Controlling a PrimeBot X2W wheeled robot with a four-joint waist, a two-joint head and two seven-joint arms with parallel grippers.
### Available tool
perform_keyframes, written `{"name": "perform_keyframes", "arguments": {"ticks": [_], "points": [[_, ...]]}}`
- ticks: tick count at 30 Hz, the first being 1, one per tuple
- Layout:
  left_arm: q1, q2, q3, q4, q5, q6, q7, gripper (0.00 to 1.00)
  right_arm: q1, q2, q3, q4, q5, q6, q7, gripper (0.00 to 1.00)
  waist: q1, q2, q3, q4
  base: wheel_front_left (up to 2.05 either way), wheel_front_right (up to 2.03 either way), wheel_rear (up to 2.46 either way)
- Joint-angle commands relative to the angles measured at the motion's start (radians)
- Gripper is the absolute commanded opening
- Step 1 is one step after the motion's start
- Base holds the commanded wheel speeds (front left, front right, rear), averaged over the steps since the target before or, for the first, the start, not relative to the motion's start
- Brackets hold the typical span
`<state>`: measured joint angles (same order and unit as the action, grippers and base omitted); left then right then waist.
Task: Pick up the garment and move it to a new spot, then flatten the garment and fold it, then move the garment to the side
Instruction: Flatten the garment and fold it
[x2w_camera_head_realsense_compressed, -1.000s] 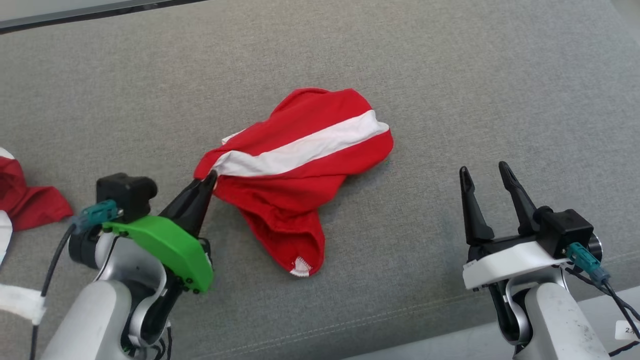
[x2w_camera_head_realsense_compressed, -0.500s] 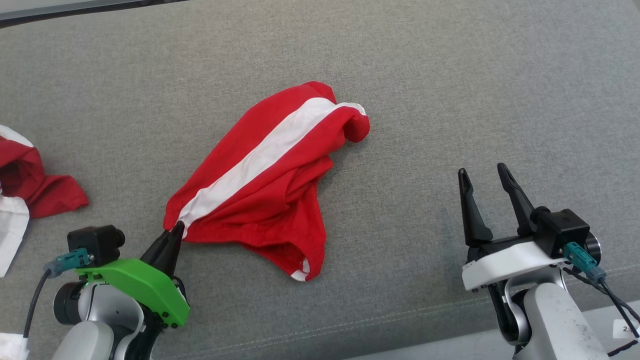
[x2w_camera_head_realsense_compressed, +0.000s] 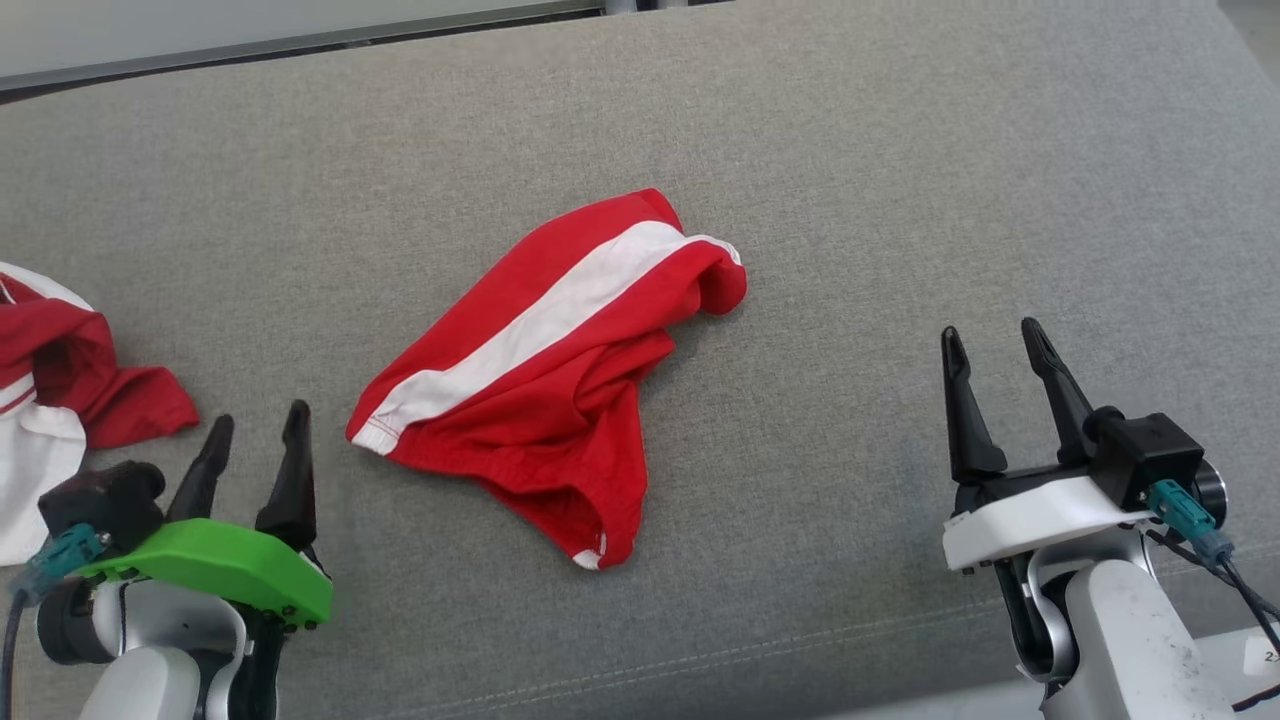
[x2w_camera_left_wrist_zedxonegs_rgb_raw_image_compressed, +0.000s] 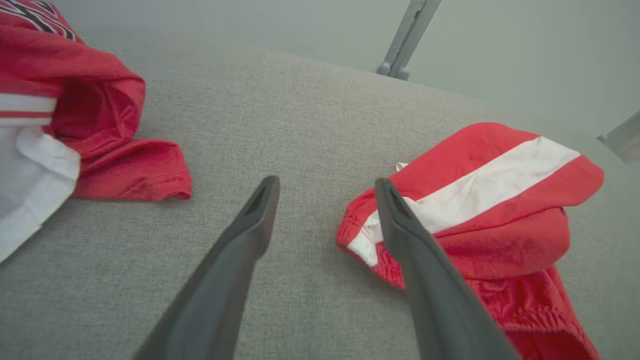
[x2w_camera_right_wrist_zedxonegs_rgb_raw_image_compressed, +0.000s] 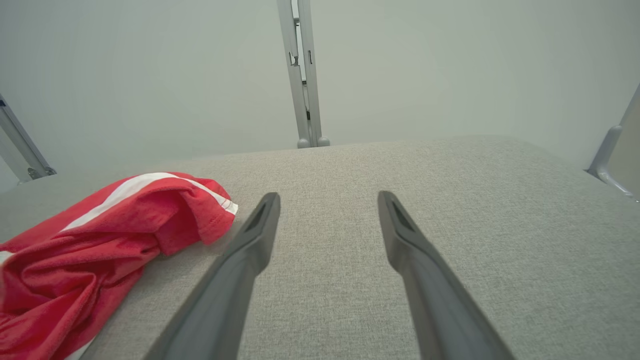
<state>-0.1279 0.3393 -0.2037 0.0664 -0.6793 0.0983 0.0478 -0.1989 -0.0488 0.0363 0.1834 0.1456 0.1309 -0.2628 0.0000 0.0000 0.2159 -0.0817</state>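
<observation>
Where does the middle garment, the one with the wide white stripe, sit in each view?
Head view: garment at centre, between left tool and right tool.
Left wrist view: garment on the right, partly behind one finger.
Right wrist view: garment at lower left, left of both fingers.
Shared landmark: its white stripe, running up to the rolled far end.

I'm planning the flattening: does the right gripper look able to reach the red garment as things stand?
Probably yes: the right gripper stands open beside the red garment, and only bare grey cushion lies between them.
</observation>
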Motion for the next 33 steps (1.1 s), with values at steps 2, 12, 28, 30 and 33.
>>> {"name": "perform_keyframes", "arguments": {"ticks": [2, 12, 28, 30, 33], "points": [[0.021, 0.000, 0.012, -0.021, 0.021, 0.023, -0.029, 1.00, -0.004, -0.003, -0.008, -0.005, -0.011, 0.000, -0.004, 1.00, 0.0000, 0.0000, -0.022, 0.009, 0.00, 0.00, 0.00], [0.056, 0.016, 0.022, -0.147, 0.172, 0.149, -0.155, 1.00, -0.009, -0.003, -0.006, 0.005, -0.036, 0.000, 0.001, 1.00, 0.0000, 0.0000, -0.098, 0.030, 0.00, 0.00, 0.00], [0.178, 0.032, -0.030, -0.115, 0.197, 0.135, -0.183, 1.00, 0.113, -0.003, 0.048, -0.018, -0.014, 0.000, 0.056, 1.00, 0.0000, 0.0000, -0.196, 0.046, 0.00, 0.00, 0.00], [0.181, 0.033, -0.034, -0.111, 0.195, 0.136, -0.179, 1.00, 0.121, -0.003, 0.053, -0.025, -0.014, 0.000, 0.064, 1.00, 0.0000, 0.0000, -0.201, 0.047, 0.00, 0.00, 0.00], [0.182, 0.032, -0.039, -0.109, 0.191, 0.136, -0.171, 1.00, 0.134, -0.003, 0.056, -0.040, -0.011, 0.000, 0.078, 1.00, 0.0000, 0.0000, -0.204, 0.049, 0.00, 0.00, 0.00]]}}
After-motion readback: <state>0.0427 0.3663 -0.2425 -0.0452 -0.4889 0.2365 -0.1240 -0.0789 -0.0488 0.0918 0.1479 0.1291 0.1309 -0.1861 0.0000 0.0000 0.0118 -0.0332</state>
